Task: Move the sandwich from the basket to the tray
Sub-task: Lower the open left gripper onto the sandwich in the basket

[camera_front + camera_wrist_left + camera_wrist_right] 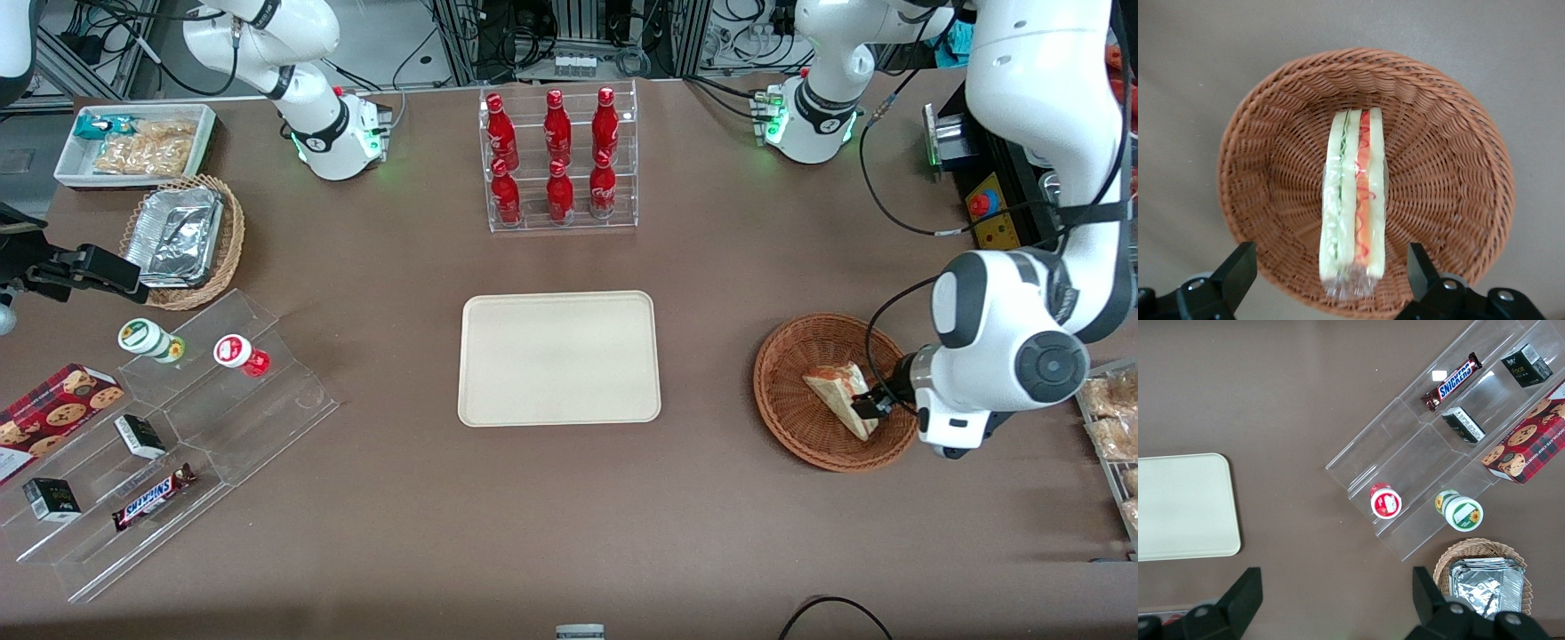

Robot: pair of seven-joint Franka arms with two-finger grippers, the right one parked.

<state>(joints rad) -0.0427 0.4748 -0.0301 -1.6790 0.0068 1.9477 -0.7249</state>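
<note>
One wrapped sandwich (1355,200) lies in the basket (1258,133); the gripper (1328,277) straddles it, fingers spread, and must next descend and pinch.

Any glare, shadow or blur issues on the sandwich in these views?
Left wrist view: sandwich sharp, evenly lit, faint wrap sheen only; basket weave crisp; open gripper fingers straddle it, dark. Front view: sandwich small, partly covered by the gripper; tray shows no glare, soft shadows.
</note>
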